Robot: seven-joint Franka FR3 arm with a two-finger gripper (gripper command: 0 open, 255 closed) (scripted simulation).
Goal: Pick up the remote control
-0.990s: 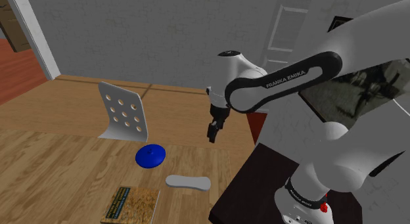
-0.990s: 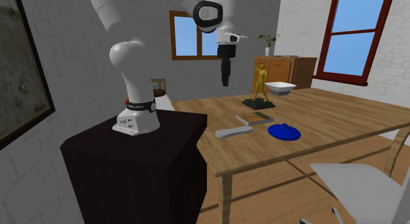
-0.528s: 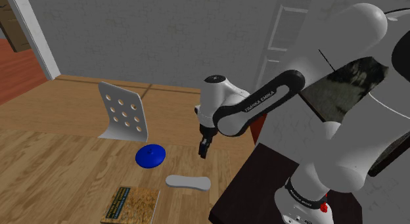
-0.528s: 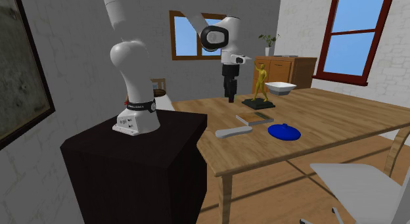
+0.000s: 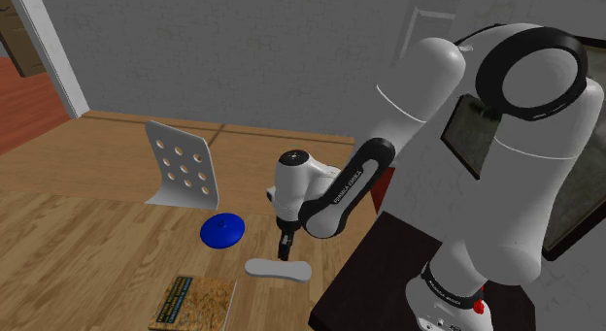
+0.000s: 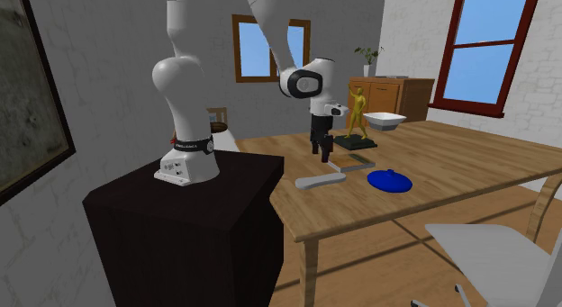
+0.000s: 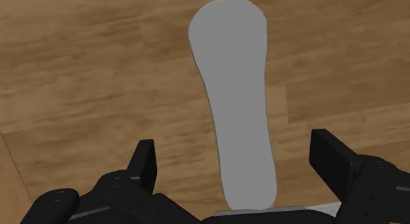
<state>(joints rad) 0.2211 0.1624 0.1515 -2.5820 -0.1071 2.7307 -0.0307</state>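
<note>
The remote control (image 5: 278, 270) is a plain grey, elongated slab lying flat on the wooden table (image 5: 87, 242), near the table edge beside the stand. It shows as a long grey shape (image 7: 234, 98) under the hand and as a flat bar (image 6: 319, 181) at the table's near side. My black gripper (image 5: 285, 249) hangs just above it, pointing down, and is open. In the wrist view the fingers (image 7: 146, 165) stand wide apart on either side of the remote without touching it. From the second exterior view the gripper (image 6: 321, 151) is a short way over the remote.
A blue disc (image 5: 222, 230) lies close beside the remote. A patterned book (image 5: 194, 302) sits at the shoulder view's lower edge. A white perforated chair back (image 5: 180, 166) stands behind the table. A golden figurine (image 6: 358, 114) and white bowl (image 6: 384, 121) are farther along the table.
The arm has come down steadily toward the table, bringing the gripper from high above to just over the remote. The fingers have stayed open and the remote has not moved.
</note>
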